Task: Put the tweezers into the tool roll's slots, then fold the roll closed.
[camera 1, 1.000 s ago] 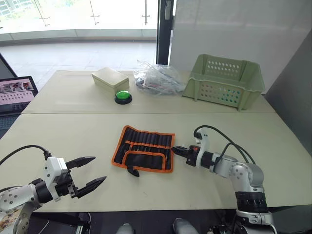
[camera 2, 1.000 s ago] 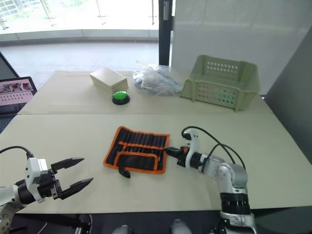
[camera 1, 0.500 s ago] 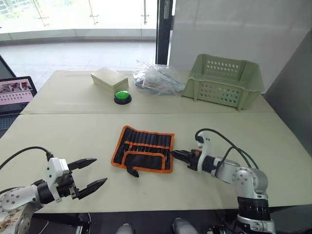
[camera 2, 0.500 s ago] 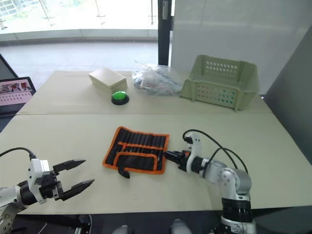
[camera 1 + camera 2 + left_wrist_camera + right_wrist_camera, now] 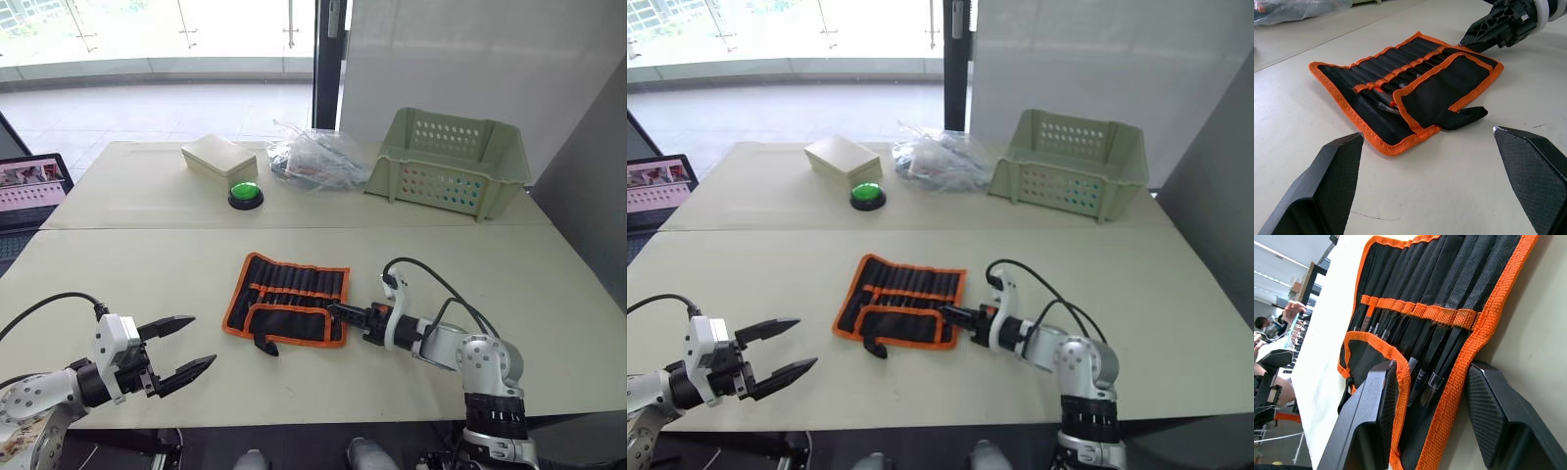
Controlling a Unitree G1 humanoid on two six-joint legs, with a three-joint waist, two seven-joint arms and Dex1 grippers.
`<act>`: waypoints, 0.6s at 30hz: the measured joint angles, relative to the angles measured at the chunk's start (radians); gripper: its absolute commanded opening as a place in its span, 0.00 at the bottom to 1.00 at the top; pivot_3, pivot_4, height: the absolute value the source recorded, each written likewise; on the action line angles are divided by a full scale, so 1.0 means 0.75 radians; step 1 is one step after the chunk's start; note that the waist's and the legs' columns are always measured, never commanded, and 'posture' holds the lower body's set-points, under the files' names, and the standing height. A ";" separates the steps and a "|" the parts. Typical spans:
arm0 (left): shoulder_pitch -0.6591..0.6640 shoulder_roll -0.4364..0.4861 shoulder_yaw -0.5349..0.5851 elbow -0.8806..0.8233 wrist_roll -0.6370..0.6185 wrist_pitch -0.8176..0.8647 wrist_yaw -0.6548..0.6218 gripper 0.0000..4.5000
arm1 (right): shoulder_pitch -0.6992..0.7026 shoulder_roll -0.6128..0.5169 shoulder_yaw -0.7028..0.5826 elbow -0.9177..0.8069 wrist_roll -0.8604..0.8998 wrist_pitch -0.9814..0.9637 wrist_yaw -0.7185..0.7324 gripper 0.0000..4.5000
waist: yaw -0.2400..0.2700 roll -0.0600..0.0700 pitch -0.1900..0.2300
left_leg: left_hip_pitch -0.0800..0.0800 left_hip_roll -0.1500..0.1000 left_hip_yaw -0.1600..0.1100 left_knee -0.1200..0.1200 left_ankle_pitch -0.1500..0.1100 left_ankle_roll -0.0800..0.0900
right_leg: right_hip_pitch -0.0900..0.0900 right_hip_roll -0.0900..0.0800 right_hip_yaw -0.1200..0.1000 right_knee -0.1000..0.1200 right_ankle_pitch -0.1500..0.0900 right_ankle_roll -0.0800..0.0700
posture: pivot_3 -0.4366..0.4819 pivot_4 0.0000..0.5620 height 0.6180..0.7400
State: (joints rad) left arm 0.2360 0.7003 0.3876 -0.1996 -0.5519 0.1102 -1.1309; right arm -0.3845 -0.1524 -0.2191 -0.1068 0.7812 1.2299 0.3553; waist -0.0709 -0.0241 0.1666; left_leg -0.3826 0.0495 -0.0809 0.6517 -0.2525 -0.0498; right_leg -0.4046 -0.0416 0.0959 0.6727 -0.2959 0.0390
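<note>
Camera setup, placed relative to the tool roll (image 5: 288, 301).
Head stereo pair is looking forward and down from above the near table edge, taking in the roll mid-table and the green basket (image 5: 450, 163) far behind it. Left wrist cam is sitting low, near the roll's flap side, facing across it toward the right gripper (image 5: 1476, 36). Right wrist cam is almost touching the roll's end edge, looking along its slots (image 5: 1415, 311). All four are sharing the roll.
</note>
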 measured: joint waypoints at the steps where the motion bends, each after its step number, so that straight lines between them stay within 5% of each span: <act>1: 0.000 0.000 0.000 0.000 0.000 0.000 0.001 1.00 | -0.002 -0.005 -0.003 0.007 0.004 -0.002 0.003 0.49 | 0.001 0.000 0.000 | 0.000 0.000 0.000 0.000 0.000 0.000 | 0.000 0.000 0.000 0.000 0.000 0.000 | 0.48 0.27 0.78; 8: 0.002 0.001 -0.005 -0.002 0.000 0.000 -0.002 1.00 | -0.002 -0.016 -0.011 0.027 0.024 -0.011 0.007 0.49 | 0.002 0.000 0.000 | 0.000 0.000 0.000 0.000 0.000 0.000 | 0.001 0.000 0.000 0.000 0.000 0.000 | 0.48 0.27 0.78; 15: 0.005 0.004 -0.016 -0.005 0.000 0.000 -0.002 1.00 | -0.008 -0.015 -0.013 0.022 0.035 -0.044 -0.004 0.01 | 0.003 -0.003 -0.002 | 0.002 0.000 0.000 0.000 0.000 0.000 | 0.003 0.000 0.000 -0.001 0.000 0.000 | 0.48 0.27 0.78; 18: 0.006 0.011 -0.016 -0.005 0.000 0.000 -0.003 1.00 | -0.012 -0.017 -0.013 0.025 0.036 -0.056 -0.007 0.01 | 0.006 -0.005 -0.003 | 0.003 0.000 0.000 0.000 0.000 0.000 | 0.004 0.000 0.000 -0.001 0.000 0.000 | 0.48 0.27 0.78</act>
State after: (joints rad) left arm 0.2404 0.7084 0.3754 -0.2034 -0.5518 0.1103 -1.1333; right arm -0.3932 -0.1654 -0.2292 -0.0883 0.8082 1.1878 0.3501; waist -0.0666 -0.0276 0.1643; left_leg -0.3800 0.0493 -0.0809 0.6517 -0.2525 -0.0498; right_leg -0.4017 -0.0419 0.0958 0.6718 -0.2959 0.0390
